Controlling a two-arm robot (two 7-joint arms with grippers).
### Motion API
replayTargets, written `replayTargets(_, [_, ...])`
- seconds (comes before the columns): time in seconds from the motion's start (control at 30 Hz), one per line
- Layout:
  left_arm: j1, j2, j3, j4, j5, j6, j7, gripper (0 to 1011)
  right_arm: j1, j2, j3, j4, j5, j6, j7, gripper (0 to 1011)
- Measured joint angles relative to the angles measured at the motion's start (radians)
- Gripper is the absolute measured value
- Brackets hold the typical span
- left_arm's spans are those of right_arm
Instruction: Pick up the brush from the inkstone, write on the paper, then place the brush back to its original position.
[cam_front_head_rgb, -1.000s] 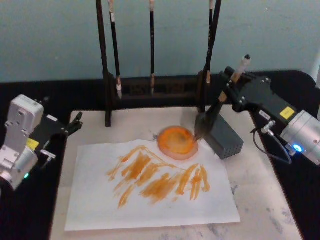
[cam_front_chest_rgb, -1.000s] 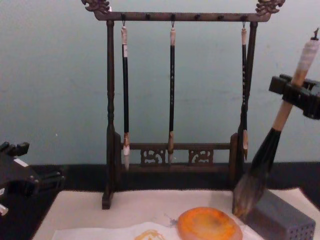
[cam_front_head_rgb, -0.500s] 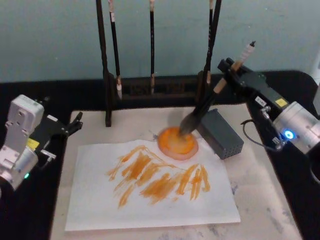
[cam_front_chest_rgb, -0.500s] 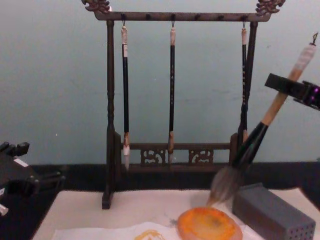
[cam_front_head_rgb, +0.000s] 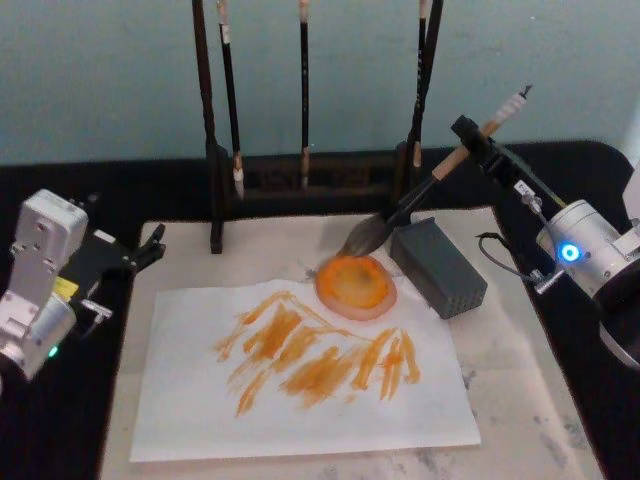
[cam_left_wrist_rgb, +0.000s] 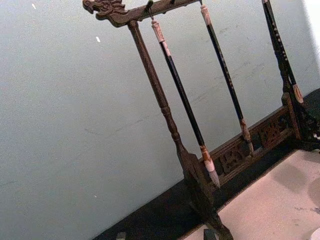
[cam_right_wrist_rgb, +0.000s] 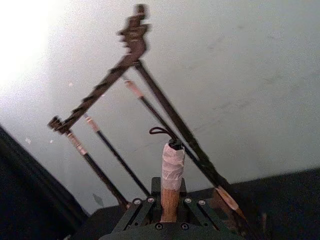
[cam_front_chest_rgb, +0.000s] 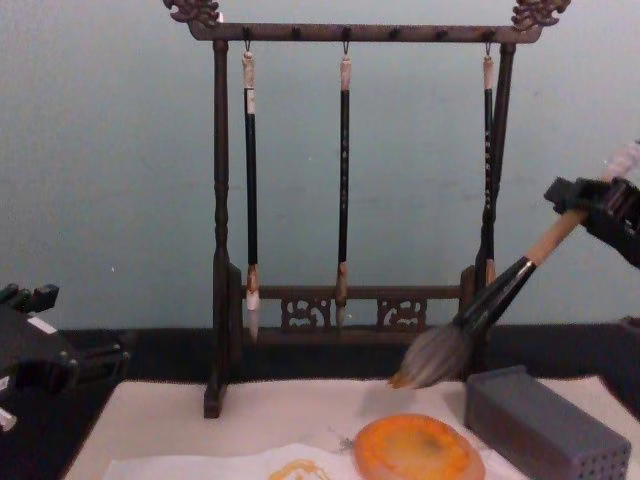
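My right gripper (cam_front_head_rgb: 472, 138) reaches in over the far right side of the black worktop (cam_front_head_rgb: 100, 190). It is clamped shut around the tan wooden handle of a large, thick calligraphy brush (cam_front_head_rgb: 425, 193) with bushy grey bristles, a black ferrule and a white-wrapped end with a small loop. Seen from my right wrist, the handle (cam_right_wrist_rgb: 170, 202) is gripped between the two jaws, with the white end rising above them. The brush is held in the air at a slant: its bristles (cam_front_chest_rgb: 430, 357) point down and to my left, and the handle climbs up to my right. The orange-tinged bristle tip hangs just above the far edge of the flat, round, glossy orange inkstone (cam_front_head_rgb: 355, 287) and does not touch it. The inkstone sits on the cream mat (cam_front_head_rgb: 525, 400), resting over the far edge of the white sheet of paper (cam_front_head_rgb: 200, 425) near its right corner. The paper carries broad orange brush strokes across its middle. A grey rectangular block (cam_front_head_rgb: 440, 268) with small holes in one end lies just to the right of the inkstone. A dark wooden rack (cam_front_head_rgb: 300, 172) stands along the mat's far edge, with three thin dark brushes (cam_front_chest_rgb: 344, 180) hanging from it. My left gripper (cam_front_head_rgb: 150, 243) is parked at the worktop's left edge, beside the mat's far left corner; it is open.
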Motion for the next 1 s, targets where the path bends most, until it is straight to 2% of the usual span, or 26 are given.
replayTargets(0.23, [0.000,0.000,0.000,0.000,0.000,0.000,0.000,1001,0.013,-0.026,0.019,0.050,0.094,0.055,-0.044,163])
replayTargets(0.47, [0.000,0.000,0.000,0.000,0.000,0.000,0.000,1001,0.017,-0.042,0.025,0.078,0.147,0.087,-0.089,163])
replayTargets(0.53, [0.000,0.000,0.000,0.000,0.000,0.000,0.000,1001,0.020,-0.047,0.030,0.093,0.174,0.105,-0.113,163])
replayTargets(0.8, [0.000,0.000,0.000,0.000,0.000,0.000,0.000,1001,0.028,-0.058,0.037,0.126,0.231,0.134,-0.155,163])
replayTargets(1.0, [0.000,0.000,0.000,0.000,0.000,0.000,0.000,1001,0.031,-0.059,0.033,0.144,0.251,0.134,-0.169,163])
